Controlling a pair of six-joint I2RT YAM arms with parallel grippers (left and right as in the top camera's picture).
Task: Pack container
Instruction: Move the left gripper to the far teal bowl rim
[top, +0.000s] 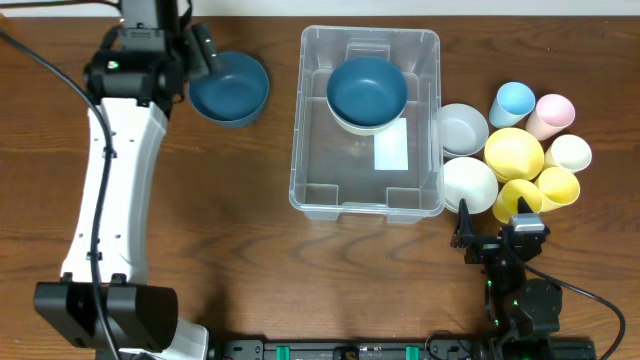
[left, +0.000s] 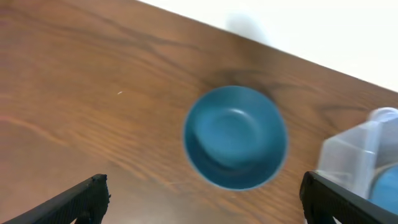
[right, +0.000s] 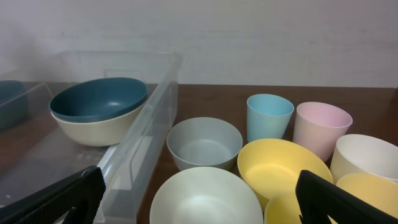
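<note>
Container (top: 330, 175) in a moment, fingers first. The left gripper (left: 204, 185) is spread wide, its black fingers (left: 81, 199) out at the lower corners of the wrist view with nothing between them. Below it a dark blue bowl (left: 235, 137) sits upright on the brown table (left: 74, 93), clear of both fingers. The right gripper (right: 200, 180) is just as wide and holds nothing. It hangs low at the table's near right side, looking across a white bowl (right: 205, 199), a grey bowl (right: 204, 144), a yellow bowl (right: 283, 165), a light blue cup (right: 270, 117) and a pink cup (right: 321, 127).

Out from there, the container stands mid-table, between the lone blue bowl on its left and that cluster of crockery, whose grey bowl sits just beside its right wall. From overhead its long axis runs from the near edge of the table toward the far edge. It is open side up, with a white label (top: 391, 148) on its floor. At its far end a second blue bowl (top: 367, 88) is nested in a cream bowl (top: 366, 128).
</note>
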